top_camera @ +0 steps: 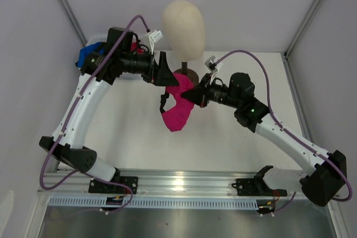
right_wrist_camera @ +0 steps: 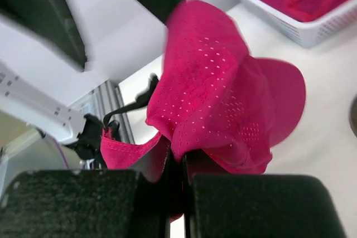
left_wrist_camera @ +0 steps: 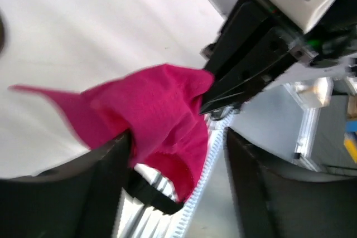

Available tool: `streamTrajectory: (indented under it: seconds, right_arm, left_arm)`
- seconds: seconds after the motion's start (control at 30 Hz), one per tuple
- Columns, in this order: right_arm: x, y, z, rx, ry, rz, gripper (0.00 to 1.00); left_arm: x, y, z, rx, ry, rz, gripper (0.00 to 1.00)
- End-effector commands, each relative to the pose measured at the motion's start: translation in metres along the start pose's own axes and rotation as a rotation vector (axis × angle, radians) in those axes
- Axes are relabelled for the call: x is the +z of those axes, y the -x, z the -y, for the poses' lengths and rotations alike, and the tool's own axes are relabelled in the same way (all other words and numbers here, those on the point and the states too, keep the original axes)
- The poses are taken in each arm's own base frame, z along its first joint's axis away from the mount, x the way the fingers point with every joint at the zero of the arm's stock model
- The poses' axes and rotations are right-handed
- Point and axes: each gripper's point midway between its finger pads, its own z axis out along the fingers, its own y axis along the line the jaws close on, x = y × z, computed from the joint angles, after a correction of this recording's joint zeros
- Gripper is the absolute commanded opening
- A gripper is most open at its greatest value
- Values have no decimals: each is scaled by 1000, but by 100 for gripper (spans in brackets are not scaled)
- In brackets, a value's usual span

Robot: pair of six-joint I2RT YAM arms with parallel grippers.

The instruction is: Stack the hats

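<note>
Pink cap (top_camera: 177, 107) light, floppy mesh. Right gripper (right_wrist_camera: 181, 179) clamps its fabric; left gripper (left_wrist_camera: 177, 151) jaws apart (cloth between them). Firmer hold likely at brim (right_wrist_camera: 287, 101).

**Hidden, cropped and blurred parts**

In the right wrist view the white mesh basket (right_wrist_camera: 290, 23) runs off the top and right edges. The blue and pink fabric inside it is too cropped to tell apart as separate hats. From above, only a corner of a blue hat (top_camera: 83, 58) shows past the left arm (top_camera: 83, 104), and the pink cap (top_camera: 177, 110) covers part of the mannequin stand (top_camera: 189, 74). In the left wrist view the cap is smeared by blur, its brim edge indistinct. The bottom edge there cuts off the fingers (left_wrist_camera: 72, 193) of the left gripper (left_wrist_camera: 177, 140). The right gripper (right_wrist_camera: 181, 176) has its tips buried in the cap's folds.
</note>
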Motion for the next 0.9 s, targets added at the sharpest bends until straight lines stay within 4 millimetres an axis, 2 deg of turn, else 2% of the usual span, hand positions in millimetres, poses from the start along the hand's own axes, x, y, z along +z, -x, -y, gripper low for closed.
streamTrajectory:
  seconds: [0.0,0.07,0.1,0.13,0.17,0.2,0.23,0.27,0.3,0.37,0.4,0.5,0.57,0.6,0.67,0.7,0.77,0.8,0.87]
  right_arm:
    - [-4,33,10,76,-142,83,0]
    - [-9,40,10,111,-176,101,0]
    - [-12,44,10,158,-196,126,0]
    - [-17,50,6,177,-202,151,0]
    - [-20,50,7,209,-222,154,0]
    - [-23,52,12,260,-262,176,0]
    - [-25,55,16,286,-292,192,0]
    - [-28,43,22,332,-342,147,0]
    - [-30,47,26,352,-379,156,0]
    - [-28,40,30,405,-407,125,0]
    - [-26,40,29,420,-404,123,0]
    - [-21,42,24,482,-371,142,0]
    - [-19,42,24,504,-377,150,0]
    - [-19,43,26,506,-396,155,0]
    - [-19,46,25,508,-413,150,0]
    - [-19,47,27,508,-422,150,0]
    - [-19,49,26,515,-424,153,0]
    - [-19,49,25,518,-420,154,0]
    - [-19,50,25,521,-419,156,0]
  left_arm:
    - [-11,10,-16,-64,196,80,91]
    - [-16,1,-36,-167,327,102,97]
    - [-32,3,-35,-162,402,169,99]
    - [-40,9,-31,-150,421,228,99]
    - [-37,-9,-42,-204,457,218,99]
    - [-55,-8,-33,-189,492,289,99]
    - [-60,-4,-28,-182,488,331,99]
    - [-58,-13,-29,-205,487,331,100]
    - [-55,-19,-27,-207,476,323,100]
    - [-51,-21,-14,-154,422,321,100]
    - [-44,-24,-2,-113,376,303,99]
    - [-24,-34,8,-4,340,258,99]
    - [-13,-36,-1,31,380,225,100]
    - [-6,-39,5,58,373,200,99]
    - [1,-37,-6,123,454,189,100]
    - [10,-40,2,168,444,171,99]
    - [11,-33,-10,249,559,175,100]
    - [26,-39,-10,285,576,137,99]
    - [31,-37,-21,345,662,115,98]
